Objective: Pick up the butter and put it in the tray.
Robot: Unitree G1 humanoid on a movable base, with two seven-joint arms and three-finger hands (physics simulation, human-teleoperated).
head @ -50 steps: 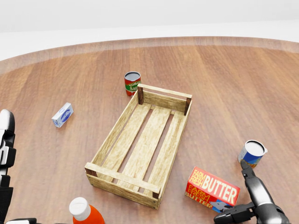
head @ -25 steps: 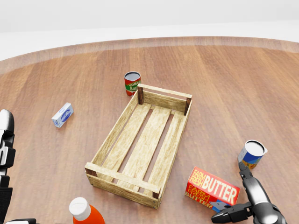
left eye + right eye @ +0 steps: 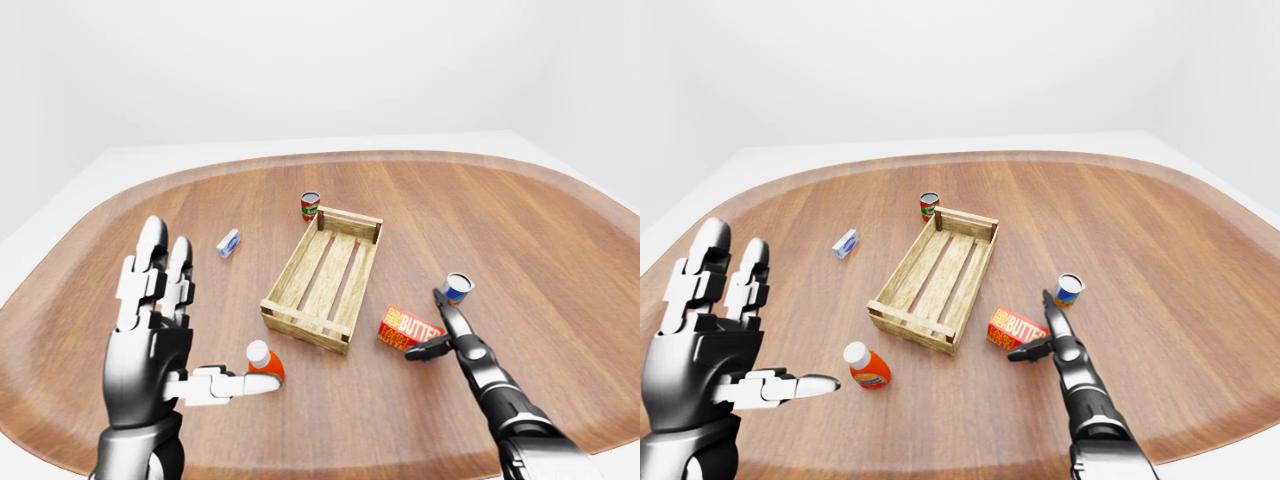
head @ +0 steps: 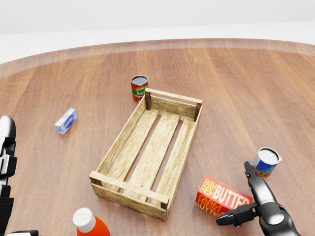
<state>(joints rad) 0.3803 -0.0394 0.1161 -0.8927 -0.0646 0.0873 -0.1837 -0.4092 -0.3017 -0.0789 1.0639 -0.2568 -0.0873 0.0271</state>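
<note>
Lying flat on the bench (image 4: 246, 78), butter (image 4: 222, 196) touching the spread fingers of the right robot hand (image 4: 248, 206), wooden tray (image 4: 152, 150) to its left, left robot hand (image 3: 160, 345) splayed.

The head view looks steeply down, close on the worktop (image 4: 256, 83), with the tray (image 4: 152, 152) central. Both eye views sit farther back and take in more of the oval worktop and the white wall. All three share the tray, butter (image 4: 222, 197) and cans; the eye pair differs only by a sideways offset.
</note>
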